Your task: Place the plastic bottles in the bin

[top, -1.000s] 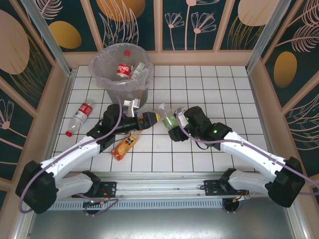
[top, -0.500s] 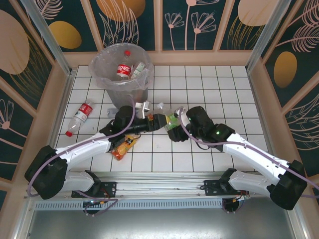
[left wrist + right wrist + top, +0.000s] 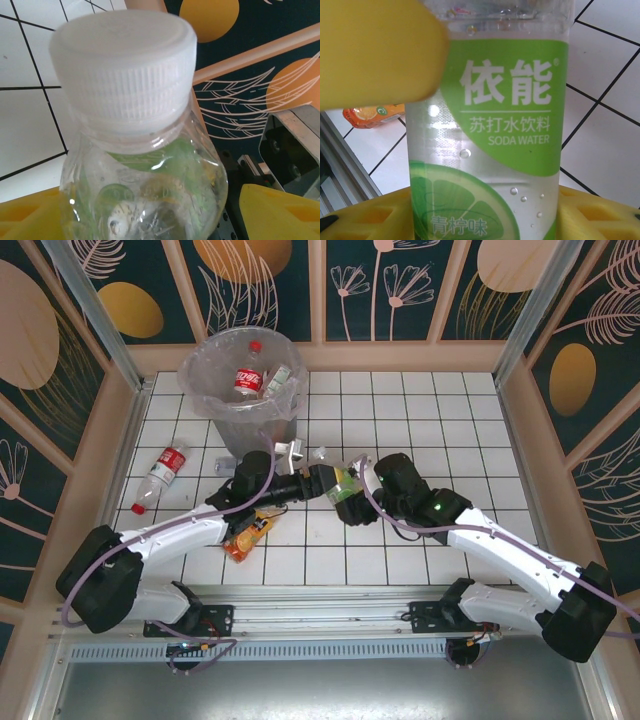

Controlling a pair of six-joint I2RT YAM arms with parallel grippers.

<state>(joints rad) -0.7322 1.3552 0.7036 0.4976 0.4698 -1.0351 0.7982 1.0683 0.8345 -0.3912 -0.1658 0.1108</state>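
Right jaws on bottle (image 3: 343,487); bin (image 3: 250,425) part-full

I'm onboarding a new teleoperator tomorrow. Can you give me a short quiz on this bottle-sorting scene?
1. True or false: the orange-labelled bottle lies inside the bin.
2. The cap of the green-labelled soda water bottle is: A red, B white, C blue.
3. Which gripper clamps that bottle across its label?

Key:
1. False. It lies on the tiled table.
2. B.
3. The right gripper.
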